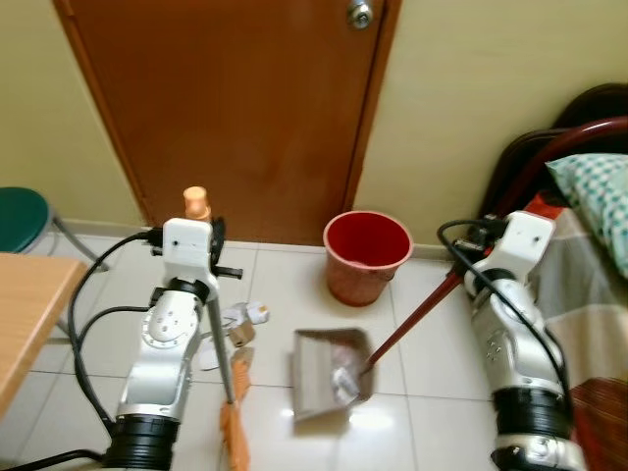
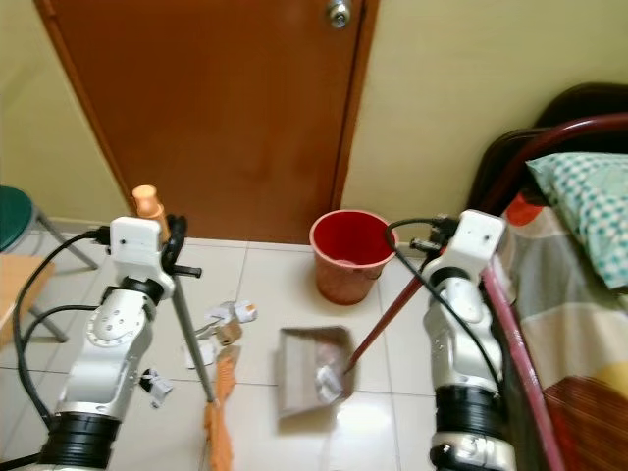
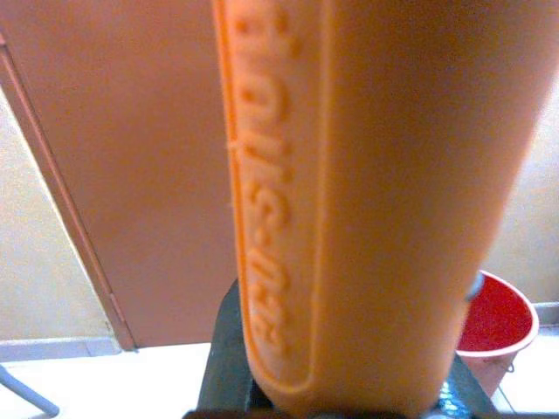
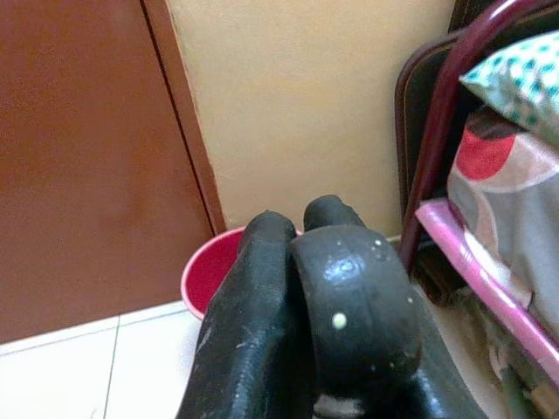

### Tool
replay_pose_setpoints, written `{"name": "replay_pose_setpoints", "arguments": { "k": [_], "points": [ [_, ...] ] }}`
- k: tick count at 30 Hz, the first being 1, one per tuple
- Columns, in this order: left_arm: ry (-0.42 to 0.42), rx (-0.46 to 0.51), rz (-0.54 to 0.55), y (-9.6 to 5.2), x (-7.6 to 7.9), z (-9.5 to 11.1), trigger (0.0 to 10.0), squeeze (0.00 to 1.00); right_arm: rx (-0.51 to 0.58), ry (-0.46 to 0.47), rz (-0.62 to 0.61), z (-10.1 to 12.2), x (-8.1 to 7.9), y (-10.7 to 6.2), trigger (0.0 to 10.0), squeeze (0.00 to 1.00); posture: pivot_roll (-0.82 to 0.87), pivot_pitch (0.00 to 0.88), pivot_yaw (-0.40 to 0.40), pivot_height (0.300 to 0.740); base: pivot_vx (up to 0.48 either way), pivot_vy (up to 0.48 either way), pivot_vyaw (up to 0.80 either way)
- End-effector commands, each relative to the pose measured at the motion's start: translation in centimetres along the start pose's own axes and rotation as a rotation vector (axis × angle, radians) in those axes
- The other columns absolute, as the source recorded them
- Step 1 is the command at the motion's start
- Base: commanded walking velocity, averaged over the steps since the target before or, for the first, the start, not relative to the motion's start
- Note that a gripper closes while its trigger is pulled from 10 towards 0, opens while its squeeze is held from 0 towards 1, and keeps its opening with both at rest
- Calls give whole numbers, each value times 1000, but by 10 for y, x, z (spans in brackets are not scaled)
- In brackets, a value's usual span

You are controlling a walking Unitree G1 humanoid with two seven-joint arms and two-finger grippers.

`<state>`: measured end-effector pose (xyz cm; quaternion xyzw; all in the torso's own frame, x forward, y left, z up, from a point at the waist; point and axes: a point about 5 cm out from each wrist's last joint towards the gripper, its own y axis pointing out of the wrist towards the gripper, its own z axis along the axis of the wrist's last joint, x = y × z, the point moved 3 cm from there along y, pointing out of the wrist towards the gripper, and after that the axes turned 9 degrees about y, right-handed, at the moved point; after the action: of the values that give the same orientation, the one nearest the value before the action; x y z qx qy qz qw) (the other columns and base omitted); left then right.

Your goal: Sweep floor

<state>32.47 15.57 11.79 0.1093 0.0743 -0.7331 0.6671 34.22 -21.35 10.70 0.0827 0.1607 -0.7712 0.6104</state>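
Broom [image 1: 234, 432] nearest: light, stiff pole, left gripper [image 1: 201, 240] clamped near its orange top. Right gripper [image 1: 469, 257] closed around dustpan [image 1: 329, 373] handle; pan's light, tips easily.

**Floor count: one of nearly everything**

One broom [image 1: 233, 412] is standing on the floor, and one dustpan [image 1: 329, 373] is lying beside it, with one crumpled scrap [image 1: 345, 378] sitting inside. One red bucket [image 1: 367, 257] is standing by the wall. A small cluster of litter [image 1: 238, 324], about three or four bits and too small to count exactly, is lying near the broom head. One door [image 1: 235, 108] with one knob [image 1: 359, 14], one green stool [image 1: 20, 218], one wooden surface [image 1: 29, 304], one bed [image 1: 579, 285] and one checked pillow [image 1: 599, 191] are showing. Two end effectors are working: the left end effector [image 1: 201, 235] and the right end effector [image 1: 476, 240].
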Motion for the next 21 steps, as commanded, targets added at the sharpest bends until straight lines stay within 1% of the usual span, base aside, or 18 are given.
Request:
{"name": "replay_pose_setpoints", "arguments": {
  "k": [1, 9, 15, 21],
  "points": [
    [5, 53, -13, 3, 4, 13, 10000, 0, 28, 10, 5, 6, 2, -2, 10000, 0, -33, 0, -40, 740, 289, 0, 0],
    [8, 51, -19, 4, 5, 12, 10000, 0, 32, -3, 22, 5, -3, -2, 10000, 0, -30, 0, -37, 740, 293, 0, 0],
    [9, 48, -22, 3, 6, 11, 10000, 0, 35, -3, 15, 6, 0, -2, 10000, 0, -32, 0, -37, 740, 282, 0, 0],
    [8, 52, -28, 3, 7, 12, 10000, 0, 41, -4, 19, 8, -3, -1, 10000, 0, -32, 0, -37, 740, 284, 0, 0]
  ]
}}
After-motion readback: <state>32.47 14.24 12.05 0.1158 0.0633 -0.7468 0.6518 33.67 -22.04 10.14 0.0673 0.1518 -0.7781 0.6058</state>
